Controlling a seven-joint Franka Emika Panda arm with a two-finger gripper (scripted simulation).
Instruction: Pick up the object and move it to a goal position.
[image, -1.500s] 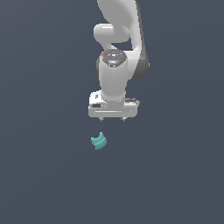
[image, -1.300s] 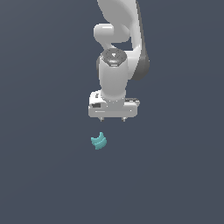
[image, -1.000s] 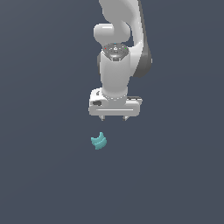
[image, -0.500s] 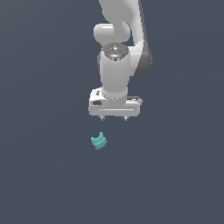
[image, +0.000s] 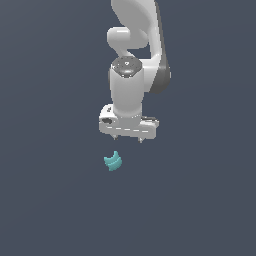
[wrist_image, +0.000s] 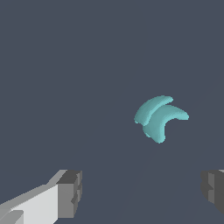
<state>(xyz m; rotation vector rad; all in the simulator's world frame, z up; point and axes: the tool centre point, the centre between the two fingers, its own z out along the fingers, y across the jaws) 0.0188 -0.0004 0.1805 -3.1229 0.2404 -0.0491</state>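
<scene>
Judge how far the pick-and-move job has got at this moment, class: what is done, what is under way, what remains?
Done: nothing yet; the teal object lies on the floor, untouched. Under way: the gripper hangs above it with jaws open, the object ahead of the fingers in the wrist view, not between them. Left: descend, grasp, lift, carry to the goal, which is not visible.

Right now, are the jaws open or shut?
Open. In the wrist view the two fingertips stand far apart with nothing between them; the teal piece lies ahead, untouched, and the gripper hangs above it.
</scene>
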